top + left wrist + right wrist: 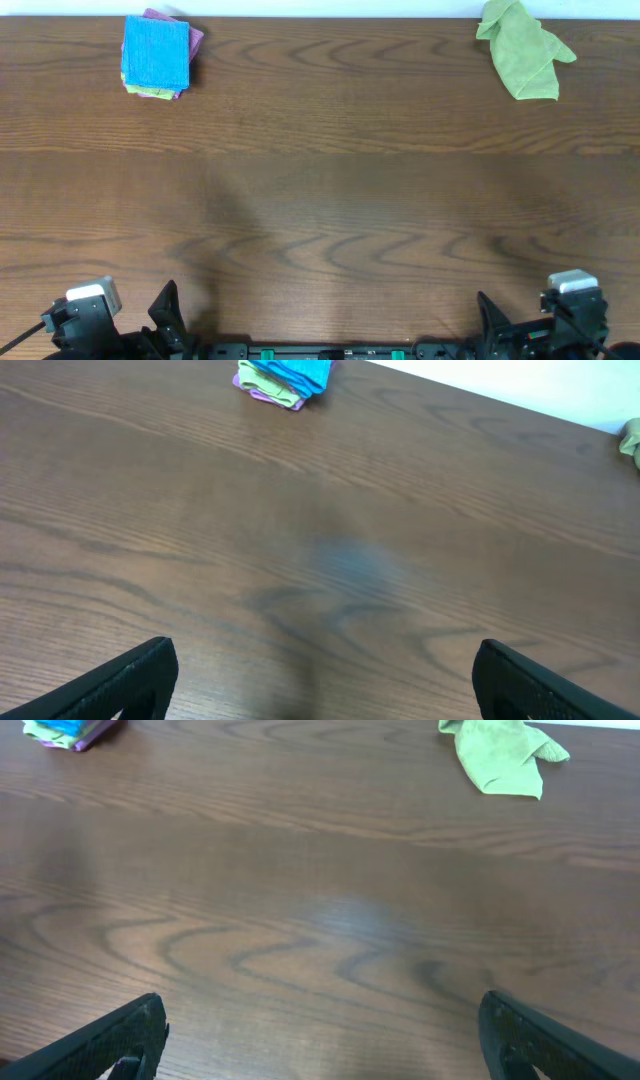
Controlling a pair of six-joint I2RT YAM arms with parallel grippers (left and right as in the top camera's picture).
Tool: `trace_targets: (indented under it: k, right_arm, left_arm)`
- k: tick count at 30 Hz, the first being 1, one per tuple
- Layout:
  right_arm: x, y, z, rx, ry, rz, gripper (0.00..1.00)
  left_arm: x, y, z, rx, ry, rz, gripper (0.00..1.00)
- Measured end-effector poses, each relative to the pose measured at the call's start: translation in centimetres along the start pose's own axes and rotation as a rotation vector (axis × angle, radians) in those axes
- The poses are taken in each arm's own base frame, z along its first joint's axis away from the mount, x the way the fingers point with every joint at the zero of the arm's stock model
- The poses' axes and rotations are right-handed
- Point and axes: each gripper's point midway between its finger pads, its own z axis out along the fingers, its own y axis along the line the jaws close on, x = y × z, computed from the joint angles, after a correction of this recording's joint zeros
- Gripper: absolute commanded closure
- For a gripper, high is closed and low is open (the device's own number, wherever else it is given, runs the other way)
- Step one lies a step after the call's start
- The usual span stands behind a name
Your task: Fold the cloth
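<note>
The sky-blue cloth (156, 52) lies folded into a neat rectangle on top of a small stack at the far left of the wooden table (330, 200). It also shows in the left wrist view (290, 372) and, cut off, in the right wrist view (60, 728). No white tag shows. My left gripper (325, 665) is open and empty at the near left edge (170, 318), far from the cloth. My right gripper (320, 1020) is open and empty at the near right edge (492, 318).
A purple cloth (197, 40) and a yellow-green layer (150, 92) lie under the blue one. An olive-green cloth (522, 45) lies crumpled at the far right, also in the right wrist view (497, 755). A white wall runs behind the table's far edge.
</note>
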Motion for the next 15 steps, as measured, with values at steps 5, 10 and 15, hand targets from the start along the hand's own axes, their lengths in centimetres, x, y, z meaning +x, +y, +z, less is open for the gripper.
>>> trace_targets:
  k: [5,10,15]
  right_arm:
    - [0.1,0.0,0.0,0.0,0.003,0.0,0.01]
    - [0.1,0.0,0.0,0.0,0.003,0.0,0.01]
    - [0.1,0.0,0.0,0.0,0.005,0.0,0.01]
  left_arm:
    - [0.0,0.0,0.0,0.0,0.0,0.0,0.05]
    - [-0.1,0.3,0.0,-0.016,-0.007,0.007,0.05]
    - [-1.8,0.7,1.5,-0.048,-0.102,0.003,0.05]
